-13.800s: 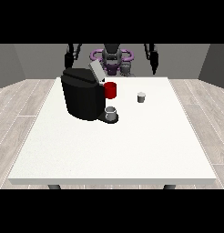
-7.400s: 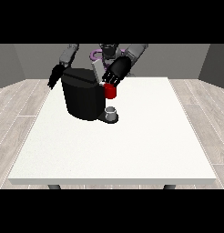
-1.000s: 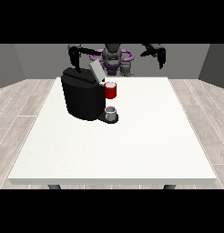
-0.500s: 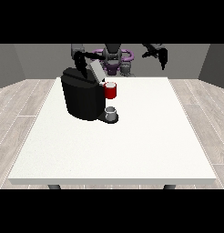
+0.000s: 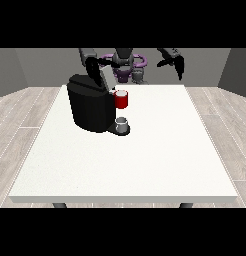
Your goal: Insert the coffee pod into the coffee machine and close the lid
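Note:
The black coffee machine (image 5: 90, 107) stands on the left half of the white table (image 5: 160, 150). Its red front part (image 5: 121, 99) hangs over a small grey cup (image 5: 122, 124) on the drip stand. The grey lid (image 5: 107, 82) stands raised at the machine's top rear. The hand at the view's left (image 5: 99, 76) reaches down onto the lid with straight fingers. The hand at the view's right (image 5: 177, 63) hangs raised in the air behind the table's far edge, fingers relaxed and holding nothing. No coffee pod shows on the table or in either hand.
The robot's torso (image 5: 126, 65) stands behind the table's far edge. The table's near edge (image 5: 125, 199) runs across the lower view.
The hand at the view's left has moved to the right, towards the lid, and the lid is still up. The hand at the view's right has barely moved.

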`<action>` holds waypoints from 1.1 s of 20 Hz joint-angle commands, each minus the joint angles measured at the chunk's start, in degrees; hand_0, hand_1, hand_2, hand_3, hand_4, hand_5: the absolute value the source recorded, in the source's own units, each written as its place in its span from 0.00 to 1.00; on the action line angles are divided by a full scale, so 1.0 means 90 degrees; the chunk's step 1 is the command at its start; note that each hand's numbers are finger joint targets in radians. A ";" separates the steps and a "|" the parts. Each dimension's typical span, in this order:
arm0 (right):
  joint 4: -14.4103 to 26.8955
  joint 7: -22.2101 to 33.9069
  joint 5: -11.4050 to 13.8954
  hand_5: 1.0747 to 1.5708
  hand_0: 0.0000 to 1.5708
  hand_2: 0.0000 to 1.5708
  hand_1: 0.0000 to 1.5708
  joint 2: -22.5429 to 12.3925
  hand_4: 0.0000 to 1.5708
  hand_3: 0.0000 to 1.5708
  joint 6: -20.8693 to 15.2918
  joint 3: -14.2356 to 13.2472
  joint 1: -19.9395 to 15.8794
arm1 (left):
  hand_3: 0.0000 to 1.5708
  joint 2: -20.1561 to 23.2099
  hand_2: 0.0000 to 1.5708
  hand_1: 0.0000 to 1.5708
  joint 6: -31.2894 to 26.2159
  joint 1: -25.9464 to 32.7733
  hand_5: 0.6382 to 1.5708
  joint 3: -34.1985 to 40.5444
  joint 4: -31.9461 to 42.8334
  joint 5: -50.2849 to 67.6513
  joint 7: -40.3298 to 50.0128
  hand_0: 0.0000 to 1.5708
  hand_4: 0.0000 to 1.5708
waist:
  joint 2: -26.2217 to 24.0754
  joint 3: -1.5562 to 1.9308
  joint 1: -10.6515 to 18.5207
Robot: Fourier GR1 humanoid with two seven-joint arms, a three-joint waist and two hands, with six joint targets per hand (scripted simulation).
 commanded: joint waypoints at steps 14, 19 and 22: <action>-0.0149 0.0251 0.0653 1.00 0.00 0.00 0.00 0.0116 0.00 0.00 -0.0127 0.0608 -0.0971 | 0.00 0.0058 0.00 0.00 -0.0190 -0.0232 1.00 -0.0167 -0.0005 0.0123 0.0014 0.00 0.21 | 0.0335 -0.0006 0.0626; -0.0382 0.0677 0.0906 1.00 0.00 0.00 0.00 -0.0025 0.13 0.00 -0.0258 0.0707 -0.1455 | 0.00 -0.0009 0.00 0.00 -0.0182 -0.0663 1.00 -0.0260 0.0007 0.0123 0.0083 0.00 0.26 | 0.0570 -0.0005 0.0986; -0.0538 0.0799 0.1012 1.00 0.00 0.00 0.00 -0.0275 0.17 0.00 -0.0258 0.0656 -0.1557 | 0.00 0.0009 0.00 0.00 -0.0178 -0.0655 1.00 -0.0266 0.0040 0.0085 -0.0119 0.00 0.25 | 0.0680 -0.0006 0.1105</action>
